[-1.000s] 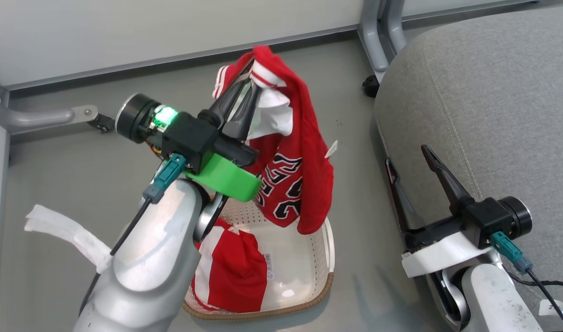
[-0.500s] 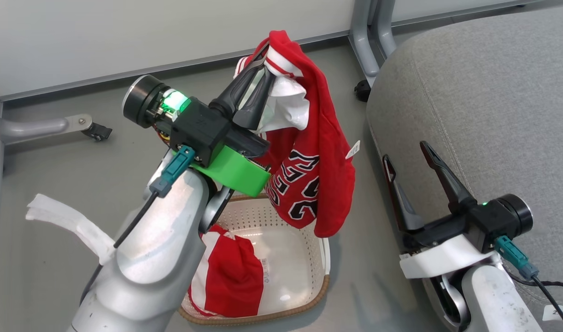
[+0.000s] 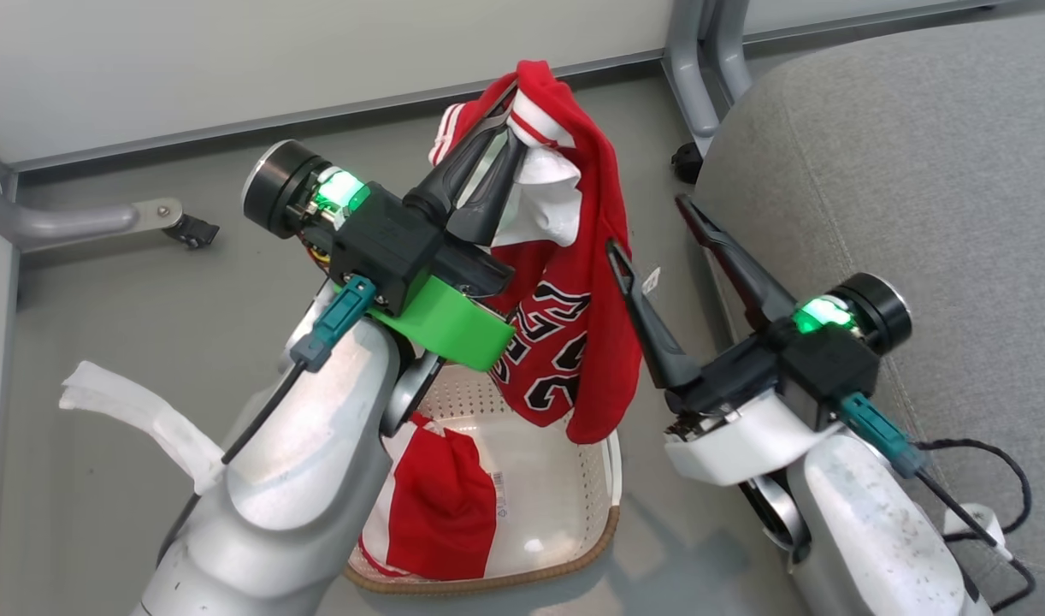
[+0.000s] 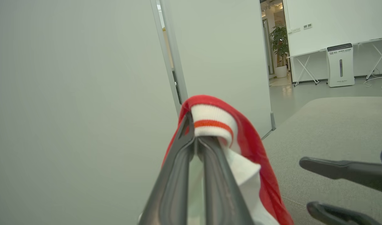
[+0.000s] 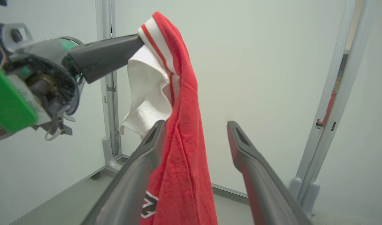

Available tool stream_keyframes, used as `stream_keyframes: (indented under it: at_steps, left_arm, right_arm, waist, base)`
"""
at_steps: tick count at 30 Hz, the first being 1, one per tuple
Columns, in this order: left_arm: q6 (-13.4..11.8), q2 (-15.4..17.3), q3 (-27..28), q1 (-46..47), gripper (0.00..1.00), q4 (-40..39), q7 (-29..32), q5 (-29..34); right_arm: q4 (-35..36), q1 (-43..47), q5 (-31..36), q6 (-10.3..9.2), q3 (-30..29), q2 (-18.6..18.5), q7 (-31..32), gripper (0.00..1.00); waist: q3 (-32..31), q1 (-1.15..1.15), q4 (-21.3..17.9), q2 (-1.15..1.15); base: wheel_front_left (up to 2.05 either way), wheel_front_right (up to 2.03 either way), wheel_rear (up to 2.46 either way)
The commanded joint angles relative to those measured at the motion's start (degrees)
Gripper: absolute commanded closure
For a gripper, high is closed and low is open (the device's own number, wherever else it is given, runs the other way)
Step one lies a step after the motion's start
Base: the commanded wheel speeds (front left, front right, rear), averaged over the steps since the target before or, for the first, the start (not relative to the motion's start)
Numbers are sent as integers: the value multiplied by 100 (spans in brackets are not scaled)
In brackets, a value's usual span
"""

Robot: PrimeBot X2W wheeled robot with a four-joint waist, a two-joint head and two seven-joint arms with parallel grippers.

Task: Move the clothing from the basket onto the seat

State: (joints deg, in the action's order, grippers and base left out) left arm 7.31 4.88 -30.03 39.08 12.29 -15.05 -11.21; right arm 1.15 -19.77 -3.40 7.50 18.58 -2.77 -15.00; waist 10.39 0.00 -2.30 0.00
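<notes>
My left gripper (image 3: 510,107) is shut on the striped collar of a red jersey (image 3: 565,334) with black-and-white lettering, holding it up over the basket (image 3: 604,479). The left wrist view shows its fingertips (image 4: 192,125) pinching the white-and-red trim (image 4: 213,125). My right gripper (image 3: 646,224) stands open just right of the hanging jersey. In the right wrist view the cloth (image 5: 181,93) hangs ahead of the open right gripper (image 5: 196,124), by one of its fingers (image 5: 147,150). A second red-and-white garment (image 3: 441,505) lies in the basket. The grey seat (image 3: 916,171) is at the right.
Grey metal frame legs (image 3: 693,77) with a black castor (image 3: 685,160) stand between the jersey and the seat's far corner. Another leg (image 3: 78,218) lies at the left. A white cloth strip (image 3: 129,419) hangs from my left arm. A black cable (image 3: 984,479) trails over the seat's near edge.
My right gripper has swung up and left from beside the seat to the hanging jersey. The left gripper has carried the jersey slightly higher and to the right.
</notes>
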Motion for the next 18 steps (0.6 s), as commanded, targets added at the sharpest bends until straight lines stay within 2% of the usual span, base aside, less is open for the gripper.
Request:
stream_keyframes:
  at_steps: [1,16,17,18]
  left_arm:
    - [24,-20,-12,99,100,-54,-19,-12]
    - [24,-160,-357,-34,100,-369,-19,14]
    - [24,-165,-379,-41,100,-374,-19,5]
    - [24,-170,-391,-48,100,-375,-19,-1]
  right_arm:
    - [-96,-122,43,-2,61,-22,-28,0]
    - [-1259,-788,193,-3,309,-21,-28,0]
    - [-1348,-805,160,-2,326,-19,-28,84]
    - [-1405,-820,116,-3,320,-21,-28,100]
  waist:
    - [56,0,55,0]
    - [202,0,267,0]
    - [198,0,276,0]
    - [195,0,281,0]
  base:
    - [0,0,0]
    - [0,0,0]
    - [0,0,0]
    - [0,0,0]
